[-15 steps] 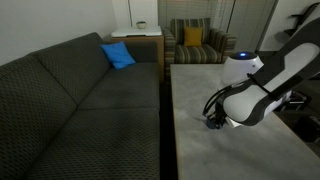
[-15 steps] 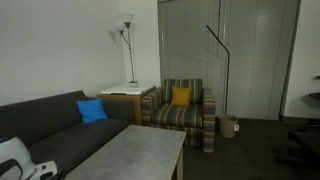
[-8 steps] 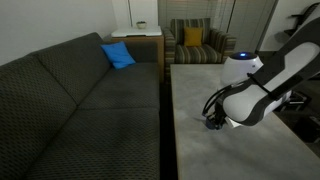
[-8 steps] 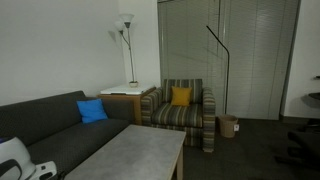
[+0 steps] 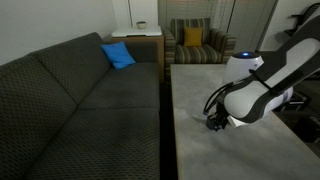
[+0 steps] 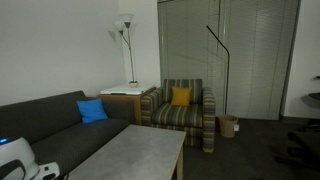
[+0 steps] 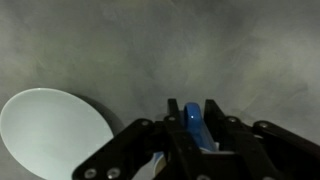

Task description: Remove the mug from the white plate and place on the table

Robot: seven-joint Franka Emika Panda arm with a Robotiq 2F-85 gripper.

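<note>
Wrist view: gripper [image 7: 193, 106] jaws narrow, clamped on mug [image 7: 196, 128]; blue handle pinched between both fingers. White plate [image 7: 50, 130] bare, lower left of frame, beside mug and apart from it. Mug over grey table [image 7: 200, 40]; whether it rests on top or hangs above, cannot tell.

Exterior view: arm bent low over table [image 5: 230, 150], gripper [image 5: 214, 122] close to surface; mug and plate not discernible there. Sofa [image 5: 70, 90] alongside, blue cushion [image 5: 118, 55] on it.

Exterior view: table [image 6: 135, 150] far end only, striped armchair [image 6: 180, 110], floor lamp [image 6: 125, 30]; gripper out of frame.
</note>
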